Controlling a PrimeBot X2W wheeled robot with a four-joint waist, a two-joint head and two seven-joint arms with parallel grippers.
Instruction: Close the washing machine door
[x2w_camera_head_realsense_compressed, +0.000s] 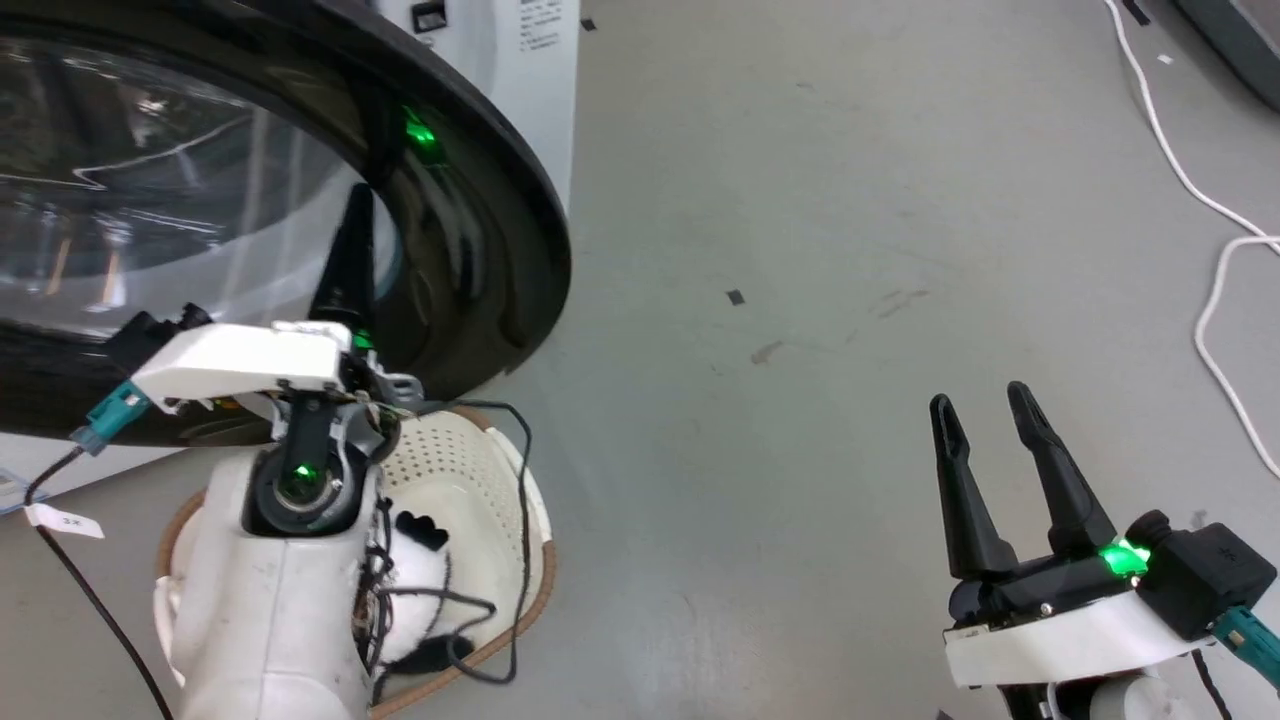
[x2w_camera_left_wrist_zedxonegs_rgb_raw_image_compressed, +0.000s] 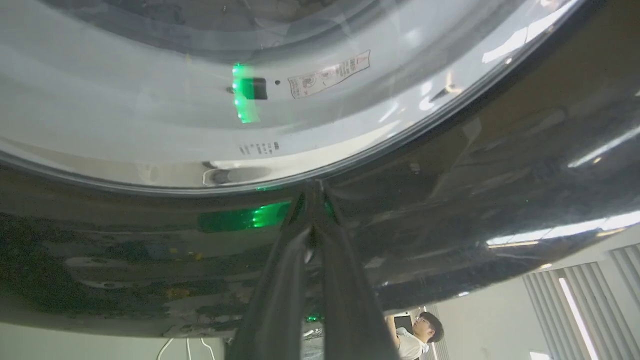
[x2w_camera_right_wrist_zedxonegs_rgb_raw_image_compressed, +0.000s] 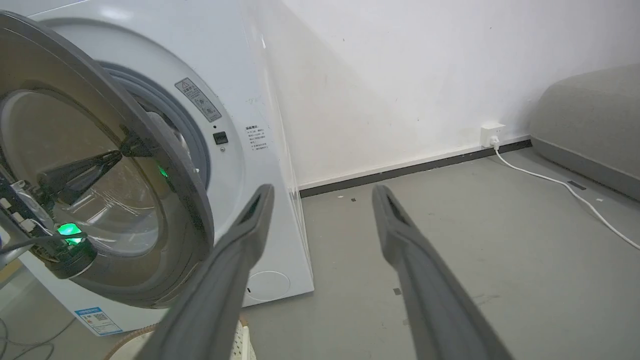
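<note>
So the washing machine door (x2w_camera_head_realsense_compressed: 500, 200) is seen hanging partway open, swung out from the white washing machine (x2w_camera_right_wrist_zedxonegs_rgb_raw_image_compressed: 240, 100) with a gap showing at its free edge, so the closing is judged not yet done. The left hand (x2w_camera_left_wrist_zedxonegs_rgb_raw_image_compressed: 312, 192) is held with its fingers pressed together, nothing pinched, and the tips are laid against the glossy front right where the glass window meets the black ring. The right hand (x2w_camera_head_realsense_compressed: 980, 400) is spread and empty over the floor, well apart from everything. What could go wrong: that surface is slick and curved, so the tips could easily be skated sideways if the push isn't aimed square. If the push is stopped short, the latch probably won't be caught either. Also, a cream laundry basket (x2w_camera_head_realsense_compressed: 480, 470) is parked just below the door's lower edge, with a loose black cable (x2w_camera_head_realsense_compressed: 525, 500) draped over it, so a snag can't be ruled out.
</note>
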